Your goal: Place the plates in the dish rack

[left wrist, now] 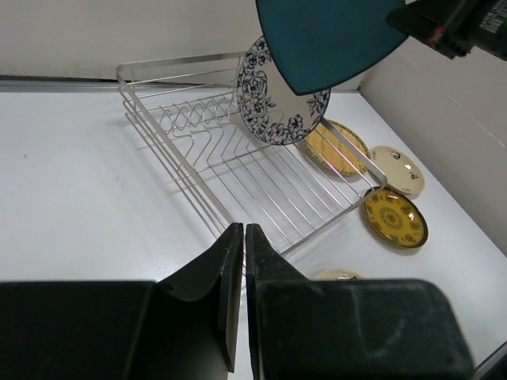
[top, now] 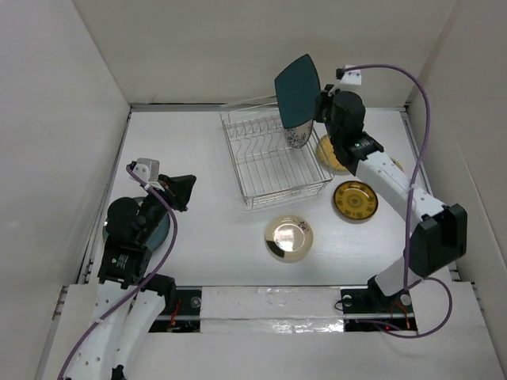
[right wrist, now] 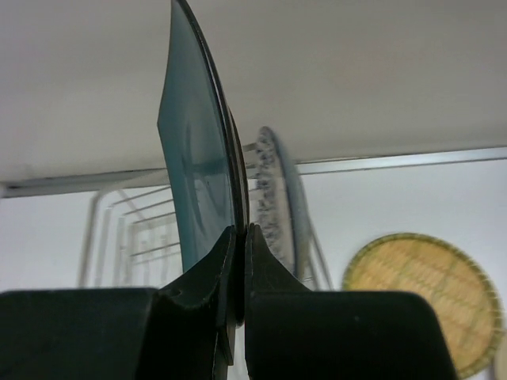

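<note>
- Right end effector [top: 320, 107] is clenched on the right edge of the square teal plate [top: 297, 89]. It holds the plate on edge in the air over the far right part of the dish rack [top: 261, 170].
- Top view, rack contents: one floral plate [top: 297, 137] stands in the far-right slots, right under the teal one. The other tines are bare.
- Top view, counter [top: 214, 222]:
  - woven yellow plate [top: 329, 154] lies just right of the rack, partly hidden by the right arm [top: 380, 170]
  - gold patterned plate [top: 354, 201] is nearer
  - shiny gold plate [top: 288, 237] sits on the rack's near side
  - left end effector [top: 184, 190] is at the left, well apart from the rack
  - something teal shows under the left arm [top: 127, 237]; it may be a round plate, can't tell
- Left wrist view: left end effector [left wrist: 243, 261] has its fingers pressed together with nothing between them, and it points toward the rack. A cream plate [left wrist: 398, 169] shows right of the woven one.
- Right wrist view: right end effector [right wrist: 240, 253] has a thin pinch on the teal plate's rim. The floral plate [right wrist: 277, 206] is just beyond, with a gap visible between the two.
- Handling, my read: the plate looks rigid, glazed, likely slick and chippable. With only a rim pinch it could pivot in the jaws.
  - Keep hold at the rim.
  - Lower the bottom edge between free tines beside the floral plate.
  - Avoid a plate-to-plate knock.
</note>
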Action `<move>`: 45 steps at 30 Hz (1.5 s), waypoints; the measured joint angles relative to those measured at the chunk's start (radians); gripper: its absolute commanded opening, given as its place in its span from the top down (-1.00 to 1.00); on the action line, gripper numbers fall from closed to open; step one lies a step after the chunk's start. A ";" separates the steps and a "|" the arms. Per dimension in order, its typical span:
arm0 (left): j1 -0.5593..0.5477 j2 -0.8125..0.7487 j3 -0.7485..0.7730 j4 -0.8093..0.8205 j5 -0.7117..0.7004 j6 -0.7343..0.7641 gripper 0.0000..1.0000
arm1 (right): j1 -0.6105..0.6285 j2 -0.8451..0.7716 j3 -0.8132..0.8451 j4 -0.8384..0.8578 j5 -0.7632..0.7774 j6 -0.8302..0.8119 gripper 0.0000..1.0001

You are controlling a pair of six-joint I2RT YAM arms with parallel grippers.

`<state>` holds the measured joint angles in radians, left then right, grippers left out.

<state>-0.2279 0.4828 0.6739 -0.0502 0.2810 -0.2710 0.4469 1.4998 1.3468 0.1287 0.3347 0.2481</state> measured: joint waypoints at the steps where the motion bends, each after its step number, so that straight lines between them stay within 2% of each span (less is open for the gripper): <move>1: 0.000 -0.001 0.000 0.000 0.005 0.000 0.92 | -0.004 0.035 0.039 -0.017 0.013 -0.033 1.00; 8: 0.000 -0.001 0.000 0.000 0.014 0.000 0.92 | -0.002 0.215 0.228 -0.103 0.064 -0.241 1.00; 15: 0.000 0.000 0.000 0.000 0.015 0.000 0.91 | 0.000 0.309 0.275 -0.134 0.086 -0.366 1.00; 26: 0.000 0.011 0.000 0.000 0.015 0.000 0.91 | 0.008 0.328 0.256 -0.123 0.119 -0.418 1.00; 39: 0.000 0.011 0.000 0.000 0.015 0.000 0.91 | 0.097 0.432 0.226 -0.075 0.229 -0.428 1.00; 41: 0.000 0.011 0.000 0.000 0.015 0.000 0.91 | 0.098 0.431 0.219 -0.068 0.246 -0.408 0.87; 43: 0.000 0.011 0.000 0.000 0.015 0.000 0.91 | 0.099 0.428 0.208 -0.058 0.259 -0.370 0.56; 45: 0.000 0.011 0.000 0.000 0.015 0.000 0.91 | 0.098 0.425 0.204 -0.053 0.262 -0.322 -0.01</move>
<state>-0.2279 0.4934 0.6739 -0.0502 0.2958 -0.2710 0.5446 1.9244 1.5509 0.0753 0.5972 -0.0742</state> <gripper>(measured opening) 0.043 0.325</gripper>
